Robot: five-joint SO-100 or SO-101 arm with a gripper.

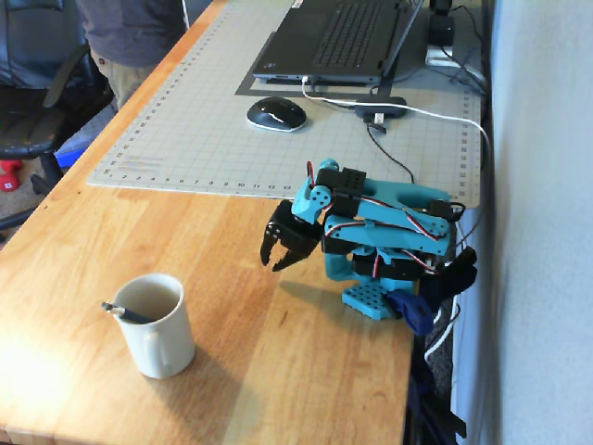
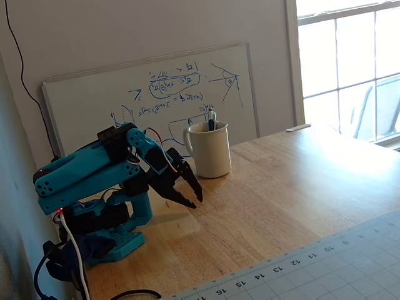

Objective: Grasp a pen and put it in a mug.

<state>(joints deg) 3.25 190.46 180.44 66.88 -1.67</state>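
Home office or hobby desk: laptop (image 1: pixel 338 37) at 12 o'clock on cutting mat (image 1: pixel 213 120), scribbled whiteboard (image 2: pixel 150 100) (formulas), window (image 2: pixel 347 69).

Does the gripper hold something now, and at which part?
Nothing is held: the gripper is open and empty; the pen stands in the mug.

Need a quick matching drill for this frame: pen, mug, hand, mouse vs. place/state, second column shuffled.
Things:
1. pen
2. mug
3. hand
4. mouse

Places/states:
A. on the gridded cutting mat, near the laptop
B. empty, fingers apart, folded back close to the arm's base
C. standing on bare wood, handle toward the camera in a fixed view
D. leaning inside the mug, one end over the rim

Pairs: 1-D, 2-C, 3-B, 4-A
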